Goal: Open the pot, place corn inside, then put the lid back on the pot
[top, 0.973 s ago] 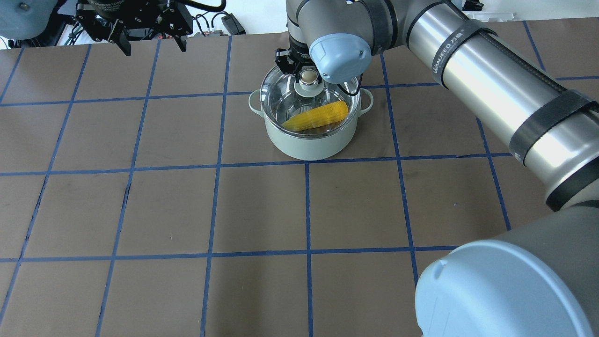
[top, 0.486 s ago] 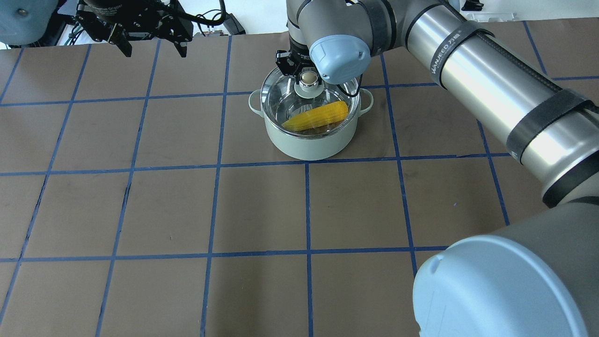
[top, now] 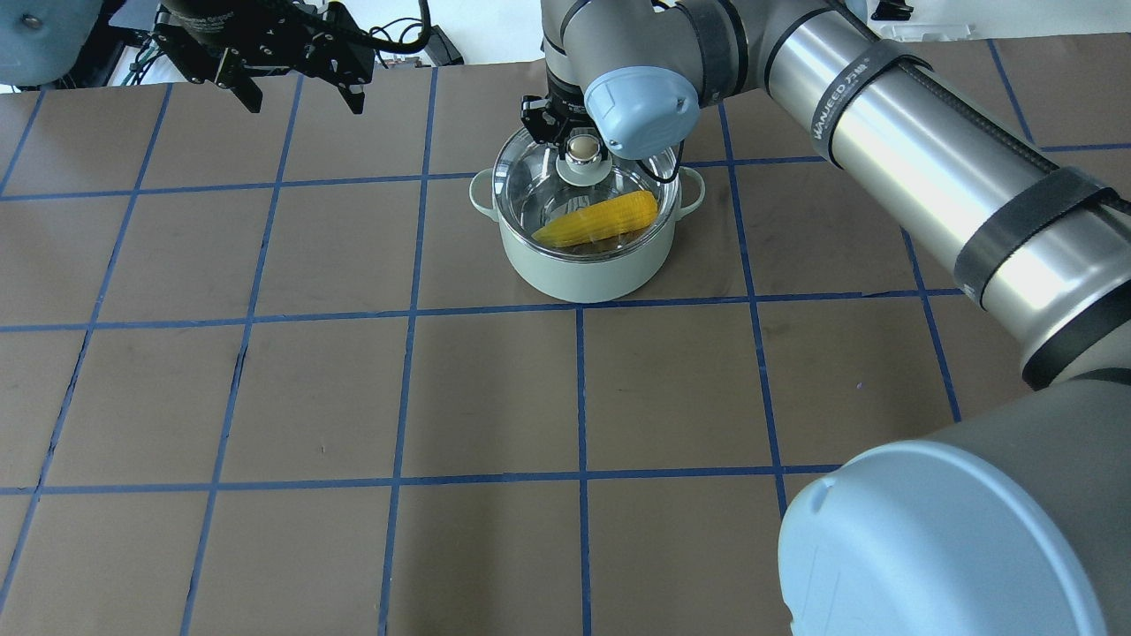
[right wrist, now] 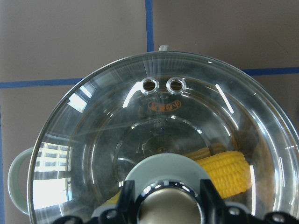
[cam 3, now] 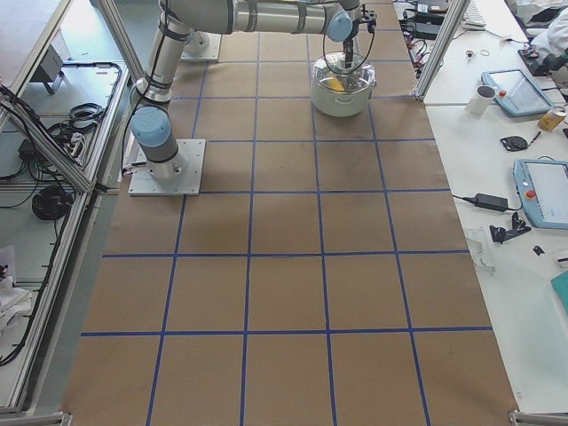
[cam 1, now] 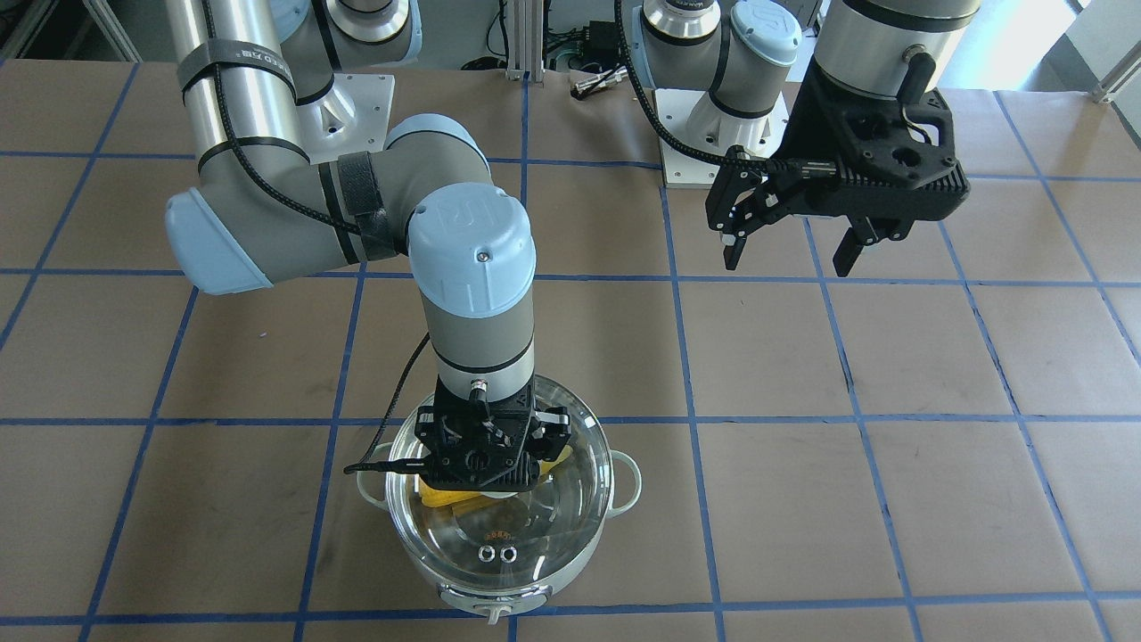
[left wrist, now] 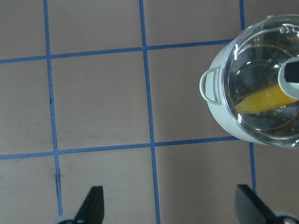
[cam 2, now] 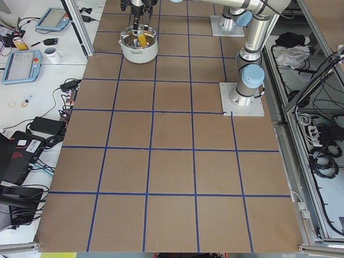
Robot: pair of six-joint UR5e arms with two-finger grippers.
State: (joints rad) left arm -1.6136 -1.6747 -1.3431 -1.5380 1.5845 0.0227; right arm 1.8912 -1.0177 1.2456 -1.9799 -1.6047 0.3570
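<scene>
The mint-green pot [top: 583, 269] stands at the far middle of the table. The yellow corn [top: 601, 219] lies inside it, seen through the glass. The clear glass lid [top: 530, 177] sits on the pot's rim. My right gripper [top: 579, 141] is straight above it, shut on the lid's beige-silver knob [top: 580, 147]. The right wrist view shows the fingers hugging the knob, with the lid [right wrist: 117, 130] and corn [right wrist: 224, 172] below. My left gripper [top: 307, 106] is open and empty, held above the table to the pot's left. Its wrist view shows the pot [left wrist: 215, 112] at the right edge.
The table is brown paper with a blue tape grid [top: 579, 397]. My right arm's long links [top: 928, 159] reach across the table's right half. Cables and equipment [top: 424, 44] lie beyond the far edge. A desk with tablets [cam 3: 541, 191] runs along the table's far edge.
My left gripper has shifted slightly to the right. The right gripper, lid, pot and corn stay where they were; the right arm's elbow moved a little.
</scene>
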